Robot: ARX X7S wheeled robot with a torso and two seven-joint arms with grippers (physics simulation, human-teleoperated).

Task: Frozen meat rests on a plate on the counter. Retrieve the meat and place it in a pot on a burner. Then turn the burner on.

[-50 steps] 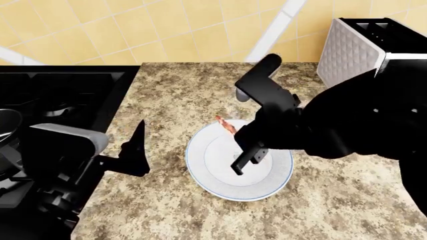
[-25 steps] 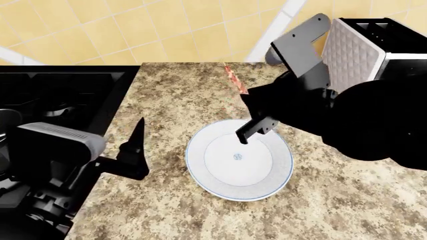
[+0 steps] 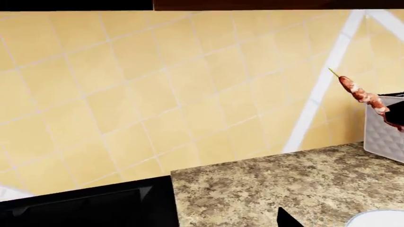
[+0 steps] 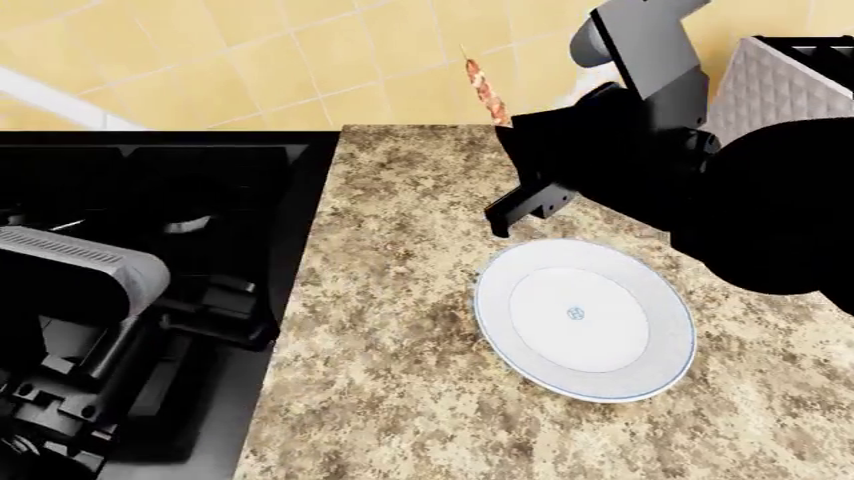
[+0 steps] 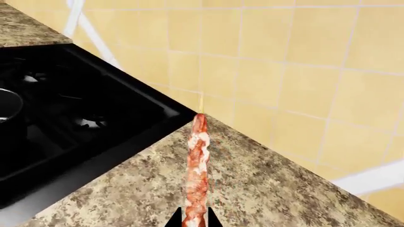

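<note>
Above the worktop (image 4: 400, 330), clear of the plate (image 4: 587, 380), right pincer (image 5: 194, 222) clamped on frozen meat (image 4: 486, 90); carry level toward the stove's pot (image 5: 9, 106), grip kept firm.

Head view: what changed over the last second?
The right gripper, shut on the frozen meat, lifted it off the plate and up in front of the tiled wall. The view shifted too, showing more stove. The plate stayed on the counter, now bare; the left arm stayed low by the stove.
</note>
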